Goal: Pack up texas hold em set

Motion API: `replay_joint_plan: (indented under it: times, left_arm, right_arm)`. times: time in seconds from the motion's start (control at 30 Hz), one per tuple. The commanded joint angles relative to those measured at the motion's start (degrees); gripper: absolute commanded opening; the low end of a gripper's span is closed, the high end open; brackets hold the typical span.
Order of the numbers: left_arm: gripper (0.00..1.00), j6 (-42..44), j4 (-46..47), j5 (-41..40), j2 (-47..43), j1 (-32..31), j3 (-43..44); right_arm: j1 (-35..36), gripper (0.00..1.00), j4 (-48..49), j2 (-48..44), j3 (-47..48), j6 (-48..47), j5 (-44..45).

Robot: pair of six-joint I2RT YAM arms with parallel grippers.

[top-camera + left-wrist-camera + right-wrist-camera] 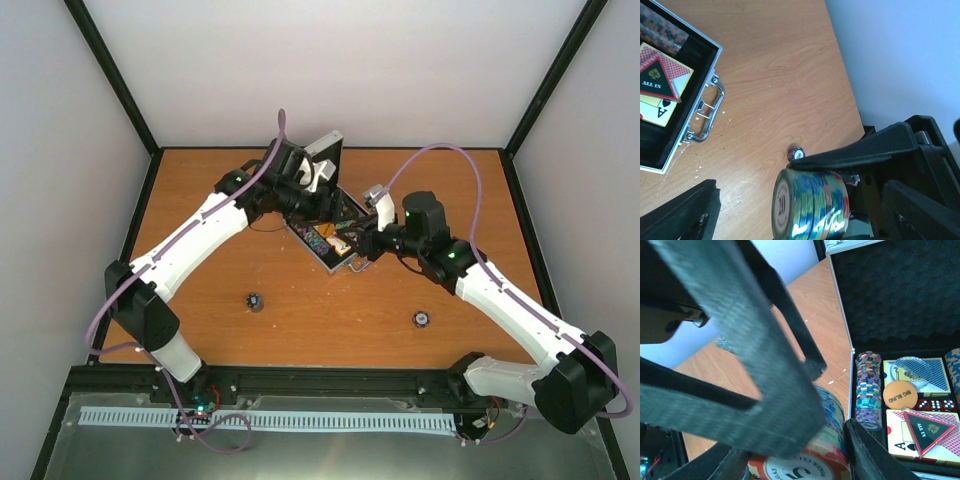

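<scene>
My left claw (802, 202) stands spread wide, a finger on either side of a roll of chips (825, 200) without gripping it. The silver case (890, 290) lies open mid-desk (300, 310), holding a chip row (868, 390), an orange disc (900, 394), card boxes (935, 375) and a triangular token (929, 429). My right claw (800, 455) pinches that roll, outside the case.

Chip stack (802, 462): base cut off by the frame edge, top hidden behind my blurred right fingers (740, 365). Case (699, 52): left part out of frame. 2 small round items (254, 300), (421, 319): too small to identify.
</scene>
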Motion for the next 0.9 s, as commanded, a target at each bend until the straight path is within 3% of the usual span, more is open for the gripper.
replay_joint_plan:
  times: [0.0, 0.27, 0.87]
  left_arm:
    - [0.87, 0.52, -0.29, 3.2, 1.89, -1.22, 1.54]
    - [0.71, 1.0, -0.44, 4.49, 2.42, -2.81, 0.46]
    - [0.37, 3.28, -6.44, -0.92, 4.46, -6.74, 2.04]
  right_arm:
    - [1.02, 0.34, 4.14, -2.24, -1.0, -4.99, 1.24]
    - [1.13, 0.34, 2.76, -1.92, -1.1, -6.42, 2.59]
    - [1.13, 0.35, 1.71, -2.01, -0.94, -7.97, 5.73]
